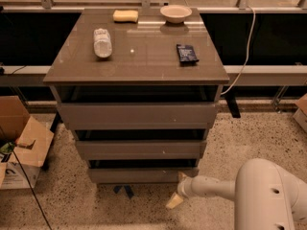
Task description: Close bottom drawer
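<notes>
Camera view from above and in front: a grey-brown bench with three handleless drawers stands on a speckled floor. The robot's white arm reaches in low from the right.

The bottom drawer is the lowest front. It looks nearly home, with a dark gap above it much like the gaps over the other two, though I cannot say whether it is fully shut.

The gripper sits at the drawer's lower right corner with its fingers spread and holding nothing. One tip is at or touching the front, and the other points down toward the floor.

That spot is my worry. A push from so far right of centre could skew the drawer on its runners so it jams short of shut. The upper finger could also slide off the corner and past the side, so the push lands on nothing. The lower finger hangs close to the floor and might scrape it.

A hard shove could jolt the whole bench. The bottle lies on its side on top and could roll. The bowl at the back edge looks steadier.
</notes>
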Available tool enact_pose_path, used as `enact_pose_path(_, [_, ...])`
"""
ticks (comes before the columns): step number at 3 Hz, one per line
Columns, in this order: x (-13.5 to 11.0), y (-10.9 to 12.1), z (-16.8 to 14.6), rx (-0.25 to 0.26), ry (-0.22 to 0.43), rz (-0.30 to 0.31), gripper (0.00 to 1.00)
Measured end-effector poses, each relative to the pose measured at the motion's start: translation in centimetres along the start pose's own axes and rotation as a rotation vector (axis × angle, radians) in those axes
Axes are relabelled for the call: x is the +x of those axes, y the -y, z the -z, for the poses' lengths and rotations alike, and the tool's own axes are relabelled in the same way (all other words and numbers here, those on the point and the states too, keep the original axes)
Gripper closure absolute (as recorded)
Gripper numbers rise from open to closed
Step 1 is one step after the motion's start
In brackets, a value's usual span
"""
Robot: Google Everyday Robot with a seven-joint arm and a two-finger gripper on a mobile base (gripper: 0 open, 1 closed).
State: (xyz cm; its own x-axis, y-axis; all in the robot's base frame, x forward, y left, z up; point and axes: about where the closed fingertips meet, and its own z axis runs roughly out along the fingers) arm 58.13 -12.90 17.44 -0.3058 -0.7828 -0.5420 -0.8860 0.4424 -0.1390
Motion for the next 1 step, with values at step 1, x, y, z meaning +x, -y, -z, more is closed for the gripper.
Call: enact_pose_path(1, [0.0, 0.0, 0.0, 0.0, 0.0, 0.0, 0.0])
